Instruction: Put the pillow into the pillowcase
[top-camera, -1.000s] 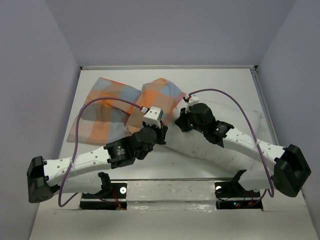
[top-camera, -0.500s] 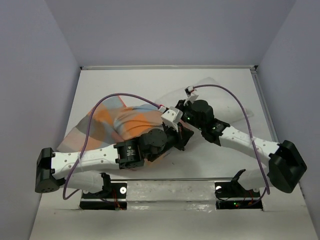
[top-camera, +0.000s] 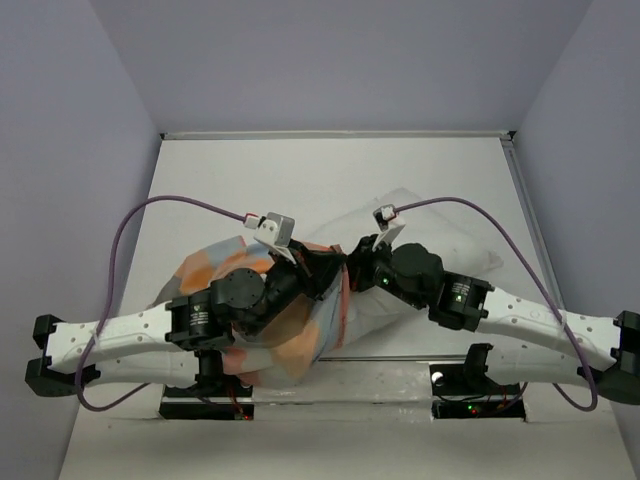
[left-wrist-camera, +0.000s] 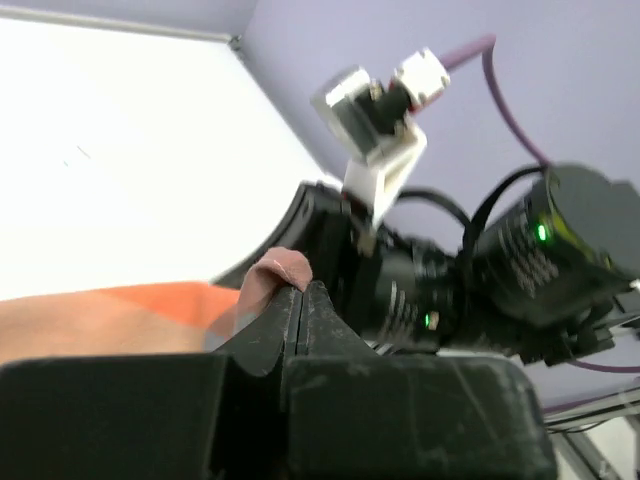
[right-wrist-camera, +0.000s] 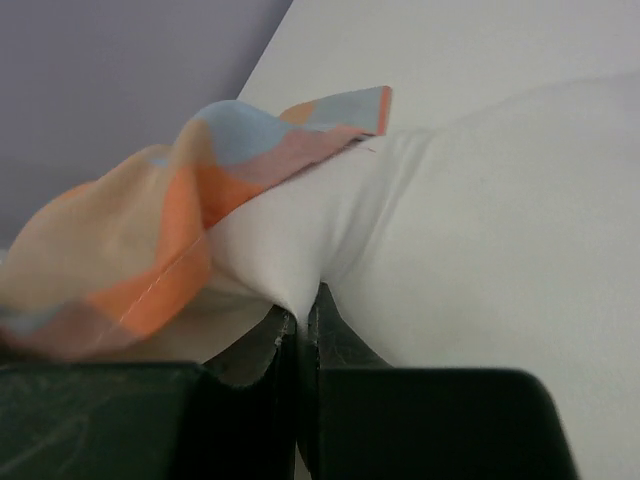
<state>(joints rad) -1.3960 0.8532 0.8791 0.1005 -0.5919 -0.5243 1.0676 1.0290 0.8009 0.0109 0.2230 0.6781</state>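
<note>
top external: pillowcase is bunched in a heap near the front edge of the table, left of centre, under the left arm's wrist. pillow lies just right of it, under and beyond the right arm. it is white on white, so its outline is hard to trace there. the two wrists meet where the two fabrics join.

left wrist: left gripper has its fingers pressed together on a small pinch of the case's pinkish-orange fabric.

right wrist: right gripper has its fingers together on a fold of the pillow's white cover. the case's hem is draped over the pillow corner just beyond. the case looks barely started over that corner, with most of the pillow bare.

handling, as a judgement: the case is thin, limp and light. it bunches wherever it isn't held, so the mouth won't stay open by itself. best hold is the hem at the opening, one layer only, or the mouth gets pinched shut. the pillow is plump and soft, light but bulky. it squashes under a pinch and springs back, so grip a corner or edge seam, not the belly. cloth on cloth will likely drag, not slide.

looks: the case has big orange, light-blue and grey-tan checks and is creased. the pillow is plain white, smooth and puffy. no tag or label visible.
</note>
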